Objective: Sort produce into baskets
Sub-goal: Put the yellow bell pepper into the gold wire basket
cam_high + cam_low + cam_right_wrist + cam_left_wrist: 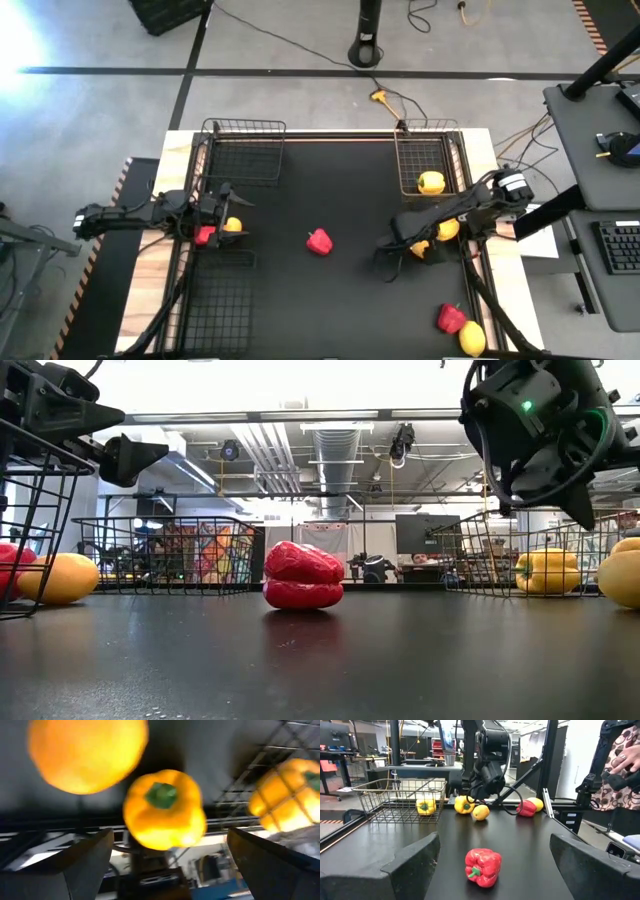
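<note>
A red bell pepper [319, 241] lies in the middle of the black table. A yellow pepper [420, 248] and a lemon-like oval [447, 229] lie at the right, beside my right gripper [396, 252]. That gripper hangs open above the table, slanting down. In its wrist view the yellow pepper [165, 815] shows between its spread fingers, untouched. Another yellow pepper [431, 182] lies in the far right wire basket [425, 150]. My left gripper [232, 205] waits open and level at the left edge, over a red piece [205, 236] and a yellow one [232, 225].
Two more wire baskets stand at the far left [245, 150] and near left [215, 305]. A red pepper [450, 318] and a yellow oval [471, 338] lie at the near right corner. A person [620, 760] stands beyond the table's near side. Bare tabletop surrounds the middle pepper.
</note>
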Controlling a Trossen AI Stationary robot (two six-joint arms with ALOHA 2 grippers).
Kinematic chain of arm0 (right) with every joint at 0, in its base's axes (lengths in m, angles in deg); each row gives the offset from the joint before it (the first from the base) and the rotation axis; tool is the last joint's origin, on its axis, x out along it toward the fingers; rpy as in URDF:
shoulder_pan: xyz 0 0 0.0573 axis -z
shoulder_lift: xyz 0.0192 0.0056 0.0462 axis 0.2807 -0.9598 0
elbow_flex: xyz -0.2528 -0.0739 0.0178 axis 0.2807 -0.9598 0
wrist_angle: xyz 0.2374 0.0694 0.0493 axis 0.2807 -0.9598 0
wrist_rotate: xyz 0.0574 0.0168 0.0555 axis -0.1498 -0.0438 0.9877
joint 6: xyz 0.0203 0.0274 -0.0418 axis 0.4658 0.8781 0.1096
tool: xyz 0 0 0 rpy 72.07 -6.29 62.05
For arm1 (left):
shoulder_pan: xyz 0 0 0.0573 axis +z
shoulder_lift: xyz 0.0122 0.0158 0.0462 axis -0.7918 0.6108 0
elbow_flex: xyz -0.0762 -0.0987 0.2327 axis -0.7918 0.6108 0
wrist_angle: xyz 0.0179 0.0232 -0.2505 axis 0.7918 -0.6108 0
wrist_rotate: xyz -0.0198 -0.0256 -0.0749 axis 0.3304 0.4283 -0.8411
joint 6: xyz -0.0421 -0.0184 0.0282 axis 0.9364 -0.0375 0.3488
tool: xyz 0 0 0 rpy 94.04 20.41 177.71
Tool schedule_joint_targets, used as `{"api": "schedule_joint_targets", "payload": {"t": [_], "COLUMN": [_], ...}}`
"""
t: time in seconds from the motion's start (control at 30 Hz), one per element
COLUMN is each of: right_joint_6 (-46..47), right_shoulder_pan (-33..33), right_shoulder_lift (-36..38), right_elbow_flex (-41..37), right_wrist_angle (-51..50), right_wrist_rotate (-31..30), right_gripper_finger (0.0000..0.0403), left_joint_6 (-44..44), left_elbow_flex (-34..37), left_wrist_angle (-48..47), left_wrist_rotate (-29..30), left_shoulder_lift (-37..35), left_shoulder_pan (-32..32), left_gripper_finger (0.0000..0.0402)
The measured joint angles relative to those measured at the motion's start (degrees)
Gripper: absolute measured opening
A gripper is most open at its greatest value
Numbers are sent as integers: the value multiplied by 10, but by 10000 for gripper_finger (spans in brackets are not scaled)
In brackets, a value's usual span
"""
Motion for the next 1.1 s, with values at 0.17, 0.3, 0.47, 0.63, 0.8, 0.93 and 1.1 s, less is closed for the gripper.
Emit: {"api": "schedule_joint_targets", "payload": {"t": [0.17,0.3,0.47,0.63,0.8,0.93,1.1], "right_joint_6": [-17,-17,-22,-22,-32,-49,-51], "right_shoulder_pan": [0,-2,-3,-2,-2,-2,-2], "right_shoulder_lift": [22,43,43,43,39,26,13], "right_elbow_flex": [-12,-44,-67,-89,-104,-120,-131], "right_wrist_angle": [1,0,4,18,69,70,72], "right_wrist_rotate": [-4,-3,-3,-3,-3,-4,-4], "right_gripper_finger": [382,382,382,382,382,382,382], "left_joint_6": [0,0,0,0,0,0,0], "left_elbow_flex": [0,0,0,0,0,0,0], "left_wrist_angle": [0,0,0,0,0,0,0], "left_wrist_rotate": [0,0,0,0,0,0,0], "left_shoulder_lift": [0,0,0,0,0,0,0], "left_shoulder_pan": [0,0,0,0,0,0,0], "left_gripper_finger": [361,361,361,361,361,361,361]}}
